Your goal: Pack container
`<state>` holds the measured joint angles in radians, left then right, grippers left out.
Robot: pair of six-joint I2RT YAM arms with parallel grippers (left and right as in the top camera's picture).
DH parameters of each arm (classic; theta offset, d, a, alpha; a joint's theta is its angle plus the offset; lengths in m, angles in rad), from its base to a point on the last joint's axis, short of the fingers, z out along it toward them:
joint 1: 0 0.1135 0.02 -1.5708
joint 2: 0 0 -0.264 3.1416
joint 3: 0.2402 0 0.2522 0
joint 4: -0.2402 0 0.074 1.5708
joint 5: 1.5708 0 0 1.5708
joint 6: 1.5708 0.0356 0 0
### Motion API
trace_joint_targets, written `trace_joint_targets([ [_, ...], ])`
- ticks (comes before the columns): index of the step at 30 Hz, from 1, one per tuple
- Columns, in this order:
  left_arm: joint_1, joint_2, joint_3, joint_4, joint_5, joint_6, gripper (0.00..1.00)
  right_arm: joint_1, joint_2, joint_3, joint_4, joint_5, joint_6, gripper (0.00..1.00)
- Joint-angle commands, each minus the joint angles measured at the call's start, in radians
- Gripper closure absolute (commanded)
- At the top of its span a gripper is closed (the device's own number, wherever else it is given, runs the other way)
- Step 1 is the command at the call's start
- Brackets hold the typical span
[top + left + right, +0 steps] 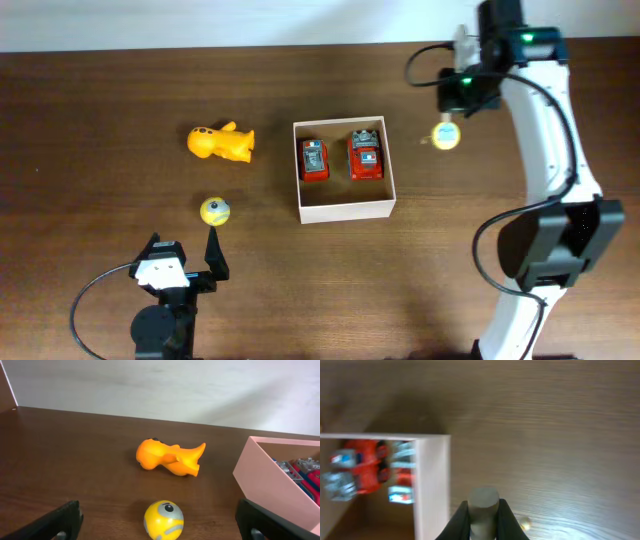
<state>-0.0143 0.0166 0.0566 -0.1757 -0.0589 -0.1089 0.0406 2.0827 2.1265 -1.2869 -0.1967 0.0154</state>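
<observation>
The container [345, 210], a square white-walled box with a tan floor, sits mid-table and holds two red toy cars [314, 160] [366, 155]. My right gripper [448, 125] hovers just right of it, shut on a small yellow toy with a grey end [446, 135]. In the right wrist view, the gripper [484, 510] pinches that grey end [484, 500] beside the container wall [432, 485]. My left gripper [182, 236] stands open near the front edge. A yellow-and-grey ball [215, 210] [163, 520] lies just ahead of its spread fingers [65, 520]. An orange toy [222, 143] [170, 457] lies farther back.
The dark wooden table runs to a pale wall at the back. From the left wrist, the container's near corner [270, 485] shows at right, with the cars [305, 472] inside. The right arm's white links and cables [545, 150] hang over the table's right side.
</observation>
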Motion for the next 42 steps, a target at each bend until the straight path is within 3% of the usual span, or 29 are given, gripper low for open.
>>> trace_joint_targets([
  [1,0.004,-0.003,-0.006,0.002,0.011,-0.002,0.01,0.096,-0.001,0.022,0.005,-0.062,-0.003,0.89],
  [15,0.004,-0.003,-0.006,0.002,0.011,-0.002,0.01,0.375,0.003,0.021,0.122,0.02,0.024,0.83],
  [31,0.004,-0.003,-0.006,0.002,0.011,-0.002,0.01,0.383,0.013,0.023,0.13,0.025,0.026,0.8],
  [42,0.004,-0.003,-0.006,0.002,0.011,-0.002,0.01,0.385,0.017,0.016,-0.069,0.014,0.05,0.8],
])
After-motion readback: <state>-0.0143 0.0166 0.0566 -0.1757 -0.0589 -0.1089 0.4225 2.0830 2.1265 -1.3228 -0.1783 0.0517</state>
